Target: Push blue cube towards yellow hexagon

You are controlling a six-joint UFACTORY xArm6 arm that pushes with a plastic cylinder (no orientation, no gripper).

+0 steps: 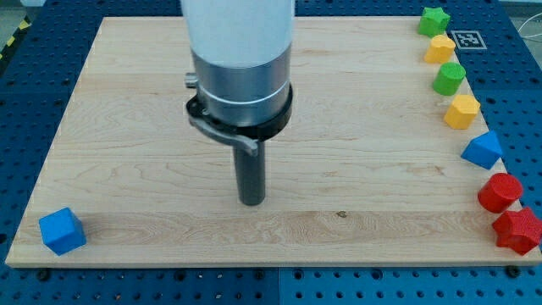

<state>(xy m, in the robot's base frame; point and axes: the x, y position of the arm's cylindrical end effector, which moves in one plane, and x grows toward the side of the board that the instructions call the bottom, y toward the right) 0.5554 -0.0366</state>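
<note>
No readable writing, only a black-and-white marker tag (467, 39) at the worktop's (127, 127) top right corner. My tip (251, 202) (a bare rod, no fingers, nothing held) touches no block. The blue cube (62, 230) sits bottom left, well apart from what looks like the yellow hexagon (461, 111) at the right edge.

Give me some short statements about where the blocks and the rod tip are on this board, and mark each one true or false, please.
1. The blue cube lies near the board's bottom left corner. True.
2. My tip touches the blue cube. False: it stands apart, well to the cube's right, near the board's middle.
3. The yellow hexagon lies in the column of blocks along the view's right edge. True.
4. A red block lies between my tip and the blue cube. False: no block lies between them.
5. The green star sits at the top of that column. True.
</note>
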